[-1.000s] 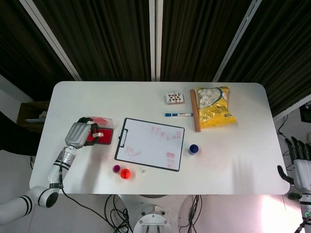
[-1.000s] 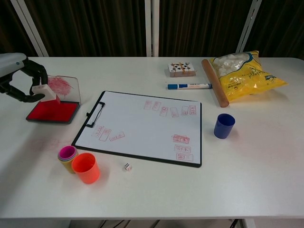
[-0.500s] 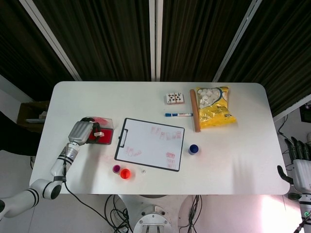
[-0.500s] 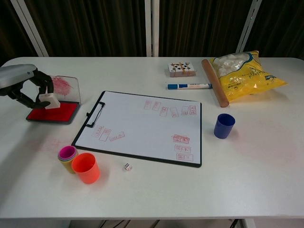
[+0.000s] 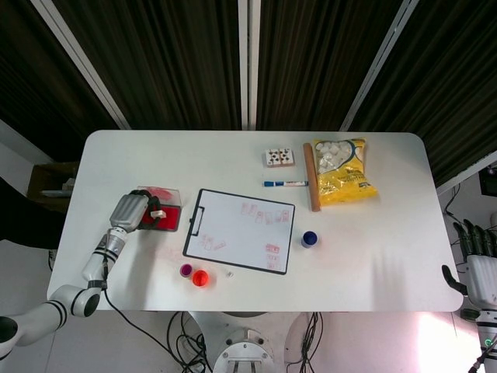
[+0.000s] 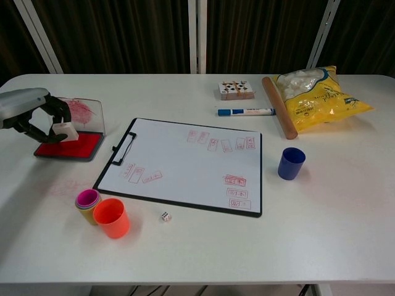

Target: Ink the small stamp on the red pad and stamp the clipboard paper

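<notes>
White rounded table (image 5: pixel 388 233) standing against dark slatted panels, with wide bare surface showing along the near edge and across the right third. Left hand (image 6: pixel 37 117) hovering at the left edge, fingers curled around and grasping one small stamp (image 6: pixel 63 131), holding it on or just above the red pad (image 6: pixel 71 147); actual contact not determinable from either view. Pad's clear lid standing open behind, smeared red. One clipboard (image 6: pixel 185 165) lying near the middle, just beside the pad on its right, paper already carrying several red imprints. Near the front edge: one orange cup (image 6: pixel 112 217) touching one purple-rimmed cup (image 6: pixel 87 201), plus one die (image 6: pixel 165 216). One blue cup (image 6: pixel 291 163) sitting right of the clipboard. Along the far side: one card deck (image 6: pixel 235 90), one blue marker (image 6: pixel 246 112), one wooden rolling pin (image 6: pixel 279 115), one yellow snack bag (image 6: pixel 318 92). Right hand (image 5: pixel 479 260) appearing only in the head view, off the table's right edge, fingers extended upward and apart, grasping nothing. Chest view alone showing the imprints and the die legibly.
</notes>
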